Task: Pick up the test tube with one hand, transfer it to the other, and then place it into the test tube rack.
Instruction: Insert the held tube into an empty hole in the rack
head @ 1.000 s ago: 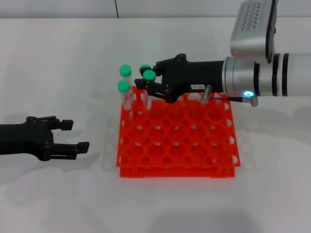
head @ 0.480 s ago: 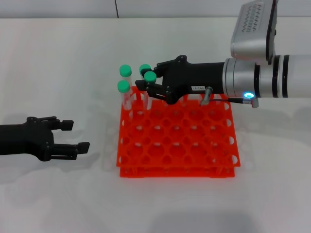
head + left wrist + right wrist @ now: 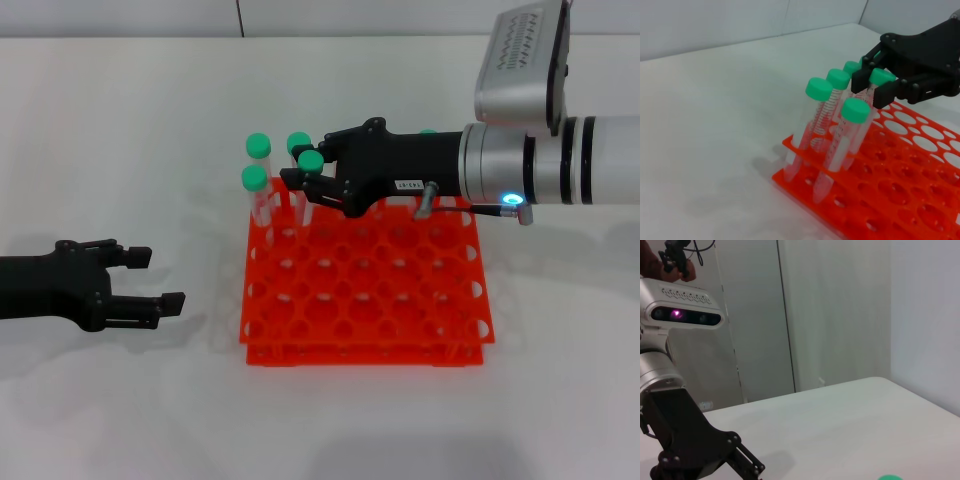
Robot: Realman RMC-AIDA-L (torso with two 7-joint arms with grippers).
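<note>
The test tube (image 3: 311, 160), clear with a green cap, stands tilted at the back left corner of the orange test tube rack (image 3: 360, 330). My right gripper (image 3: 308, 164), the labelled one on the blue-lit arm, is shut on it just below the cap. In the left wrist view the same gripper (image 3: 872, 86) pinches the tube (image 3: 880, 76) over the rack (image 3: 900, 200). My left gripper (image 3: 165, 278) hovers open above the table left of the rack, holding nothing.
Several other green-capped tubes (image 3: 254, 180) stand in the rack's back left holes, close beside the held one. Most other holes are unfilled. White table surrounds the rack. The right wrist view shows a wall and a green cap edge (image 3: 889, 477).
My right gripper has shifted slightly right and down with the tube. The left arm has not moved.
</note>
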